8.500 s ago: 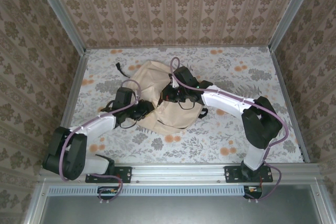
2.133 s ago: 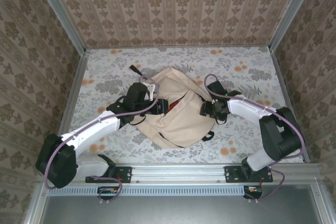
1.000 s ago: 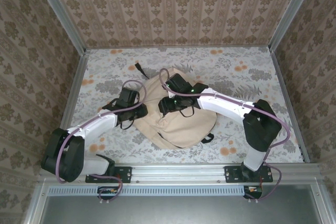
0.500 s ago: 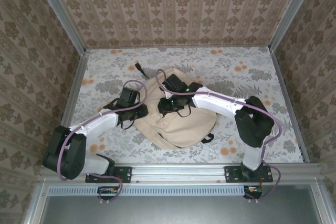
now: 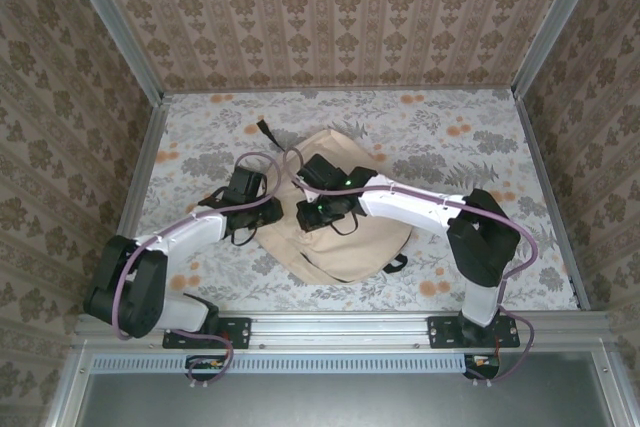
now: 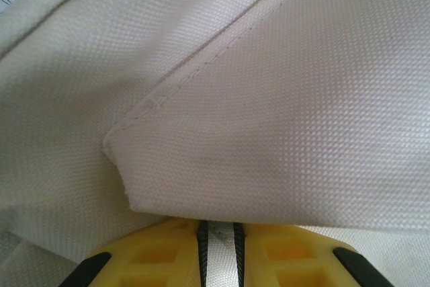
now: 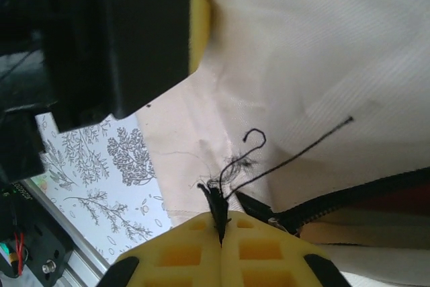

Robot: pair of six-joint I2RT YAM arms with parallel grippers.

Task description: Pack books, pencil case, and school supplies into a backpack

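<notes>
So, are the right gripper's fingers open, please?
No, the right gripper is shut, pinching a frayed black cord beside the backpack zipper.

Three viewpoints: one high and distant, two pressed close at the wrists.

The whole table (image 5: 470, 147) is taken in by the top external view from above the near edge, behind the arm bases, faced down and toward the far wall (image 5: 340, 17), with the backpack (image 5: 350, 242) at mid-frame. The left wrist view is set just behind the left gripper (image 6: 218, 233) and is held almost against the backpack's fabric. The right wrist view, just behind the right gripper (image 7: 220, 223), is turned across the backpack's edge toward the patterned table and a metal rail (image 7: 80, 253). The backpack is shared by all three views.
</notes>
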